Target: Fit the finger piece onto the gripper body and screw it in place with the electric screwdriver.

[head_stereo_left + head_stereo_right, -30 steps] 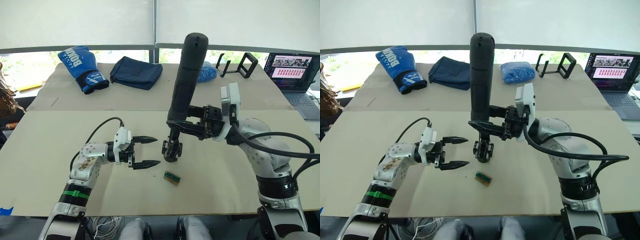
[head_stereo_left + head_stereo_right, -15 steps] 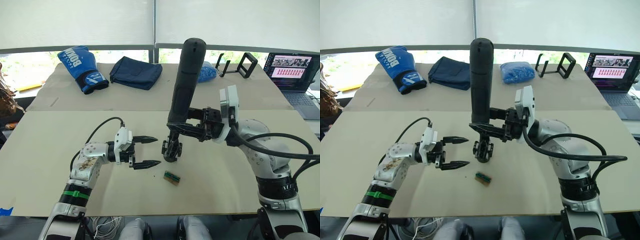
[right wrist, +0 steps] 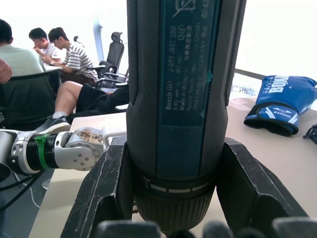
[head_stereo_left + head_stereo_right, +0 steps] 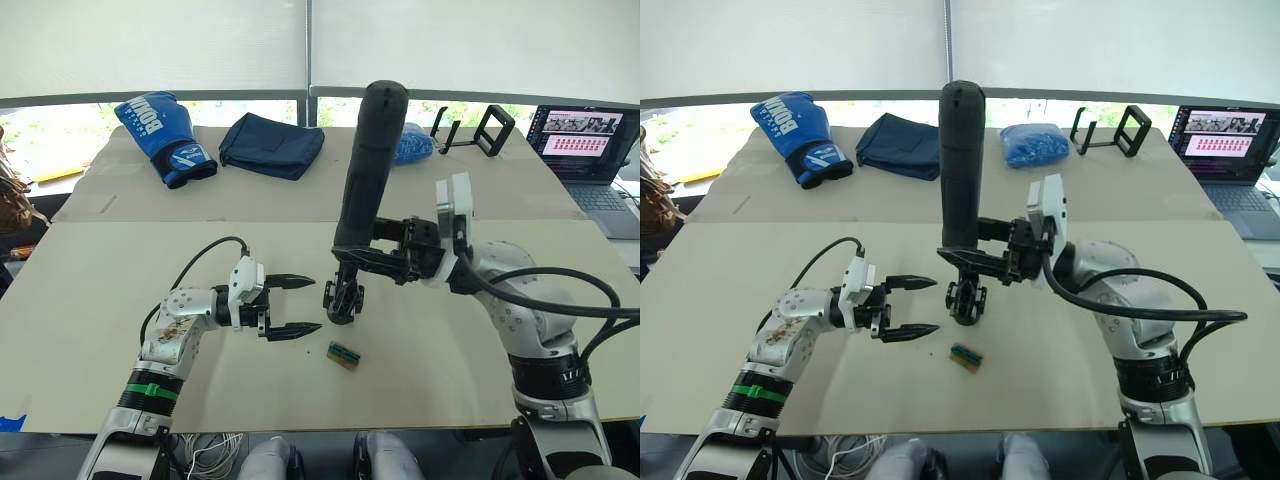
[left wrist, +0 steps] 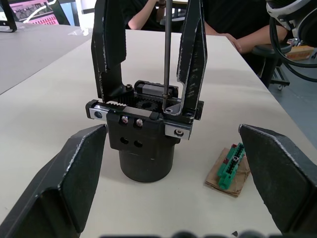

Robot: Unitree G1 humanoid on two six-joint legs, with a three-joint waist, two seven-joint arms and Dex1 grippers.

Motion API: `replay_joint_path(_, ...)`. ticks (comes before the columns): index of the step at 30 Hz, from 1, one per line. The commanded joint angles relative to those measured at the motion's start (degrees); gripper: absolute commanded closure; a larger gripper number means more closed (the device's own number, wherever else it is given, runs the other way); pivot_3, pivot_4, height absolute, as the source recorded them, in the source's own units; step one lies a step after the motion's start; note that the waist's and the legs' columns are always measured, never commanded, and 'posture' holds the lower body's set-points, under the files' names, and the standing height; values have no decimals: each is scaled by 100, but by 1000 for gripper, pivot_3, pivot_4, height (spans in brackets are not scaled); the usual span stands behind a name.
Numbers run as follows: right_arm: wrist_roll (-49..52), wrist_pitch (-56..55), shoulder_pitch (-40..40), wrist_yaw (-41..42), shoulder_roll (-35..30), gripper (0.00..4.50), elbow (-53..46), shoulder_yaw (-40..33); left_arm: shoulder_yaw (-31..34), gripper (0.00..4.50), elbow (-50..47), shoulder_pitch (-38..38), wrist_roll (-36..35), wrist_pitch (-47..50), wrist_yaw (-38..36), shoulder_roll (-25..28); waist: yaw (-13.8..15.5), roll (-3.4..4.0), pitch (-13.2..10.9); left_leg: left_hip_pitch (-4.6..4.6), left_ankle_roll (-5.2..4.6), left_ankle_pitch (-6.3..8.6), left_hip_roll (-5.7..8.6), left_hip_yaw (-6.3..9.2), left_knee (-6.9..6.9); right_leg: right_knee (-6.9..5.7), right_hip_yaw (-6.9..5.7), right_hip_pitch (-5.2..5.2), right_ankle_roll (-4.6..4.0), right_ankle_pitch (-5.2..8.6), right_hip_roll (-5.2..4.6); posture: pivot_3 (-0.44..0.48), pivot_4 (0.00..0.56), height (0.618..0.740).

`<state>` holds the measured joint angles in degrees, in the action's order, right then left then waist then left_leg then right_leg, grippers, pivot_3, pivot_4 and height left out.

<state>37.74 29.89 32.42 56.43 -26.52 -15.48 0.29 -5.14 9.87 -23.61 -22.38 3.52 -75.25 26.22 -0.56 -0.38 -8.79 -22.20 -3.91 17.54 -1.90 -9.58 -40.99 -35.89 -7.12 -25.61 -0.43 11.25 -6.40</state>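
The table, a broad matte tan board with a seam running across it behind the gripper body, looked flat and grippy enough that small parts would stay put, and there was open room on every side of the gripper body. Well behind it lay a blue boxing glove, a dark blue pouch and a blue bag, with a laptop far off to the right, none of them in the way. The electric screwdriver stood almost upright directly above the gripper body, clamped low on its barrel by the right gripper, whose jaws were closed around it; it seemed heavy and top-heavy, rigid and smooth, so a firm hold near the collar was probably the safest. Its thin bit reached down into the mechanism. The gripper body stood upright on the table, a squat rigid lump likely to tip or turn under the screwdriver's push unless steadied at its round base. The finger piece stood upright on the body's rail, beside the bit; small, stiff and light, it could shift until screwed. The left gripper hovered just left of the body, jaws wide and empty. A small green part lay just in front of the body.
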Motion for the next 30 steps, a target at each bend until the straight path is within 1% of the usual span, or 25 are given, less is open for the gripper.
replay_joint_path(1,59,-267,35,69,36,2593,-144,-83,2,0,-186,52,-13,-122,25,-5,-2,0,0,0,0,0,0,0,0,0,0,0,0,0,0,0,150,740)
replay_joint_path(16,7,-348,6,135,59,2593,-101,-112,-21,0,-134,109,9,-201,37,-14,-11,0,0,1,1,0,0,0,0,-1,1,0,0,0,0,0,150,740)
replay_joint_path(30,211,-221,444,132,-3,2593,13,-309,-38,0,-87,116,20,-247,58,-42,-13,0,0,0,1,0,0,-1,0,-2,0,0,0,0,0,0,150,740)
